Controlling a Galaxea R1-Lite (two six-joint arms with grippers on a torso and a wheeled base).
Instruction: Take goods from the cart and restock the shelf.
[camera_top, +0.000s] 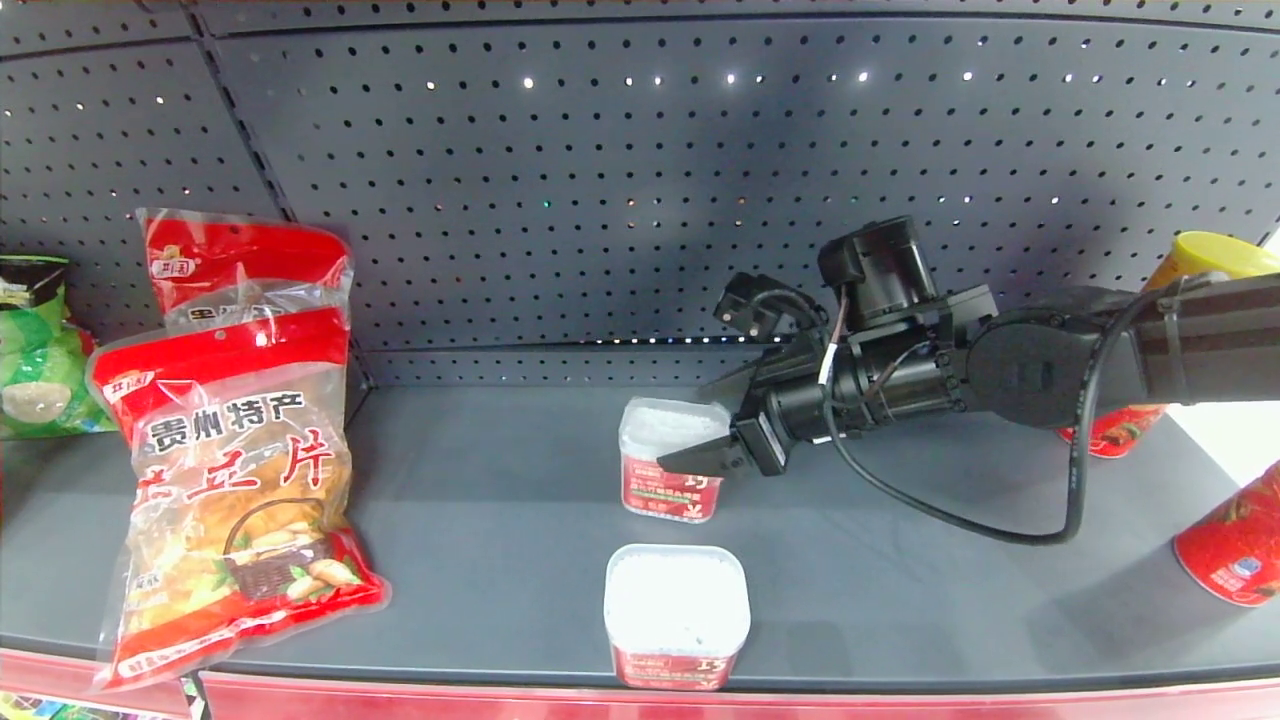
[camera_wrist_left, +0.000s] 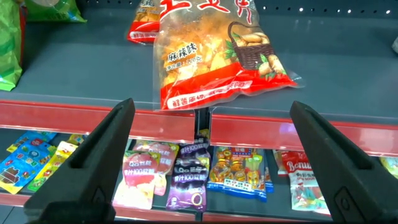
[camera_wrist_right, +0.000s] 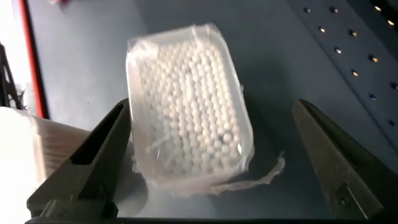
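Two small tubs with white bead-textured tops and red labels stand on the grey shelf (camera_top: 500, 520). The rear tub (camera_top: 668, 470) (camera_wrist_right: 189, 106) sits between the fingers of my right gripper (camera_top: 692, 428) (camera_wrist_right: 211, 180), which is open around it; one finger (camera_wrist_right: 93, 165) is close beside it and the other stands well apart. The front tub (camera_top: 677, 612) stands near the shelf's front edge, apart from the gripper. My left gripper (camera_wrist_left: 208, 180) is open and holds nothing, in front of the red shelf lip (camera_wrist_left: 261, 127).
Two red potato-chip bags (camera_top: 235, 470) (camera_wrist_left: 217, 50) lean at the shelf's left, with a green bag (camera_top: 35, 350) beyond them. Red cans (camera_top: 1235, 545) and a yellow-lidded can (camera_top: 1210, 255) stand at the right. Candy packets (camera_wrist_left: 193, 174) fill the lower shelf. A pegboard (camera_top: 640, 180) backs the shelf.
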